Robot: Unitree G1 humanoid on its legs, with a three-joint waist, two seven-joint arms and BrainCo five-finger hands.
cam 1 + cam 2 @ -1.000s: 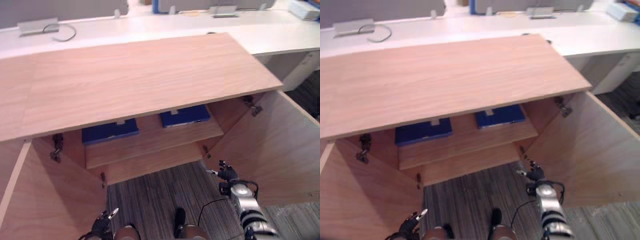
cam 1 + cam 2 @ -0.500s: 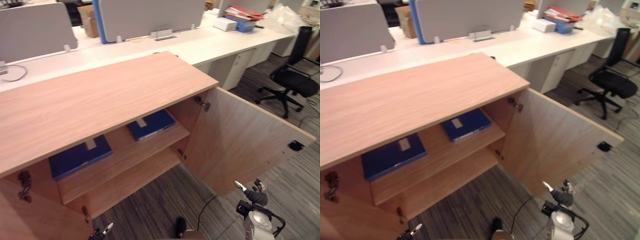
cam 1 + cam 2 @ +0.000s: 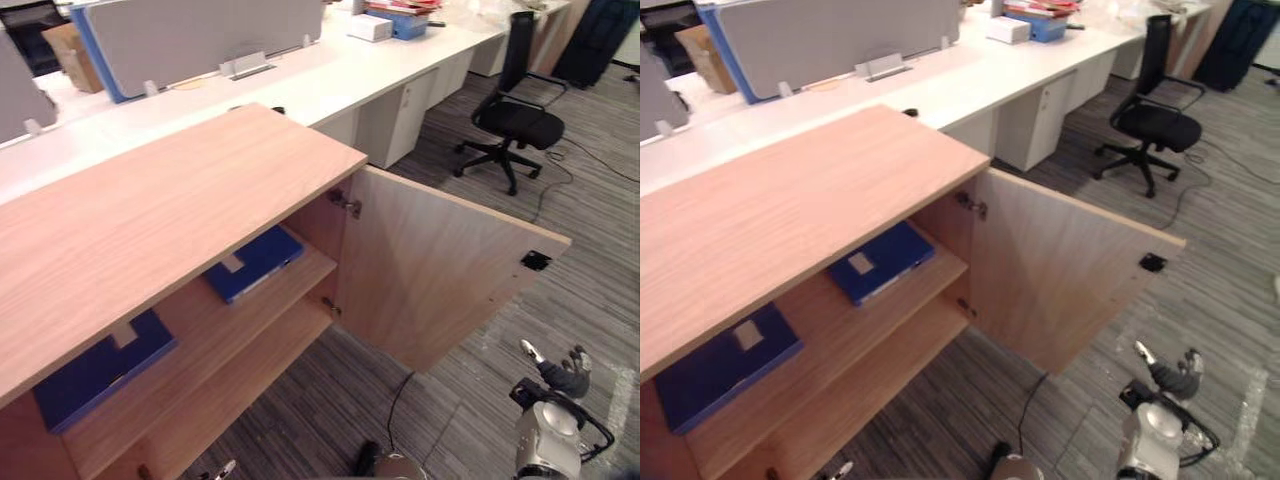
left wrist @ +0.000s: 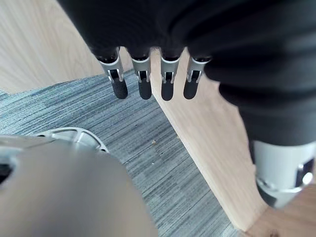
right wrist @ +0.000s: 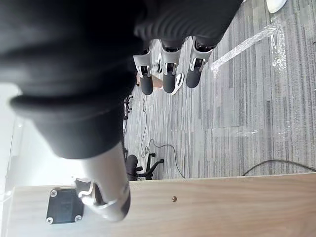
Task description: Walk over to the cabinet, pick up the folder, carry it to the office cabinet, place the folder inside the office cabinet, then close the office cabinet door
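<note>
- The office cabinet [image 3: 150, 220] is low and wide, of light wood with a flat top.
- Its right door [image 3: 430, 280] stands swung wide open.
- One blue folder [image 3: 255, 262] lies flat on the upper shelf [image 3: 200, 312], near the door's hinges.
- A second blue folder [image 3: 95, 370] lies flat further left, well apart; each bears a pale label.

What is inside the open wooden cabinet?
Two blue folders lie flat on the upper shelf: one further left, one near the open door. The cabinet top covers the back of both shelves, so anything there is hidden.
</note>
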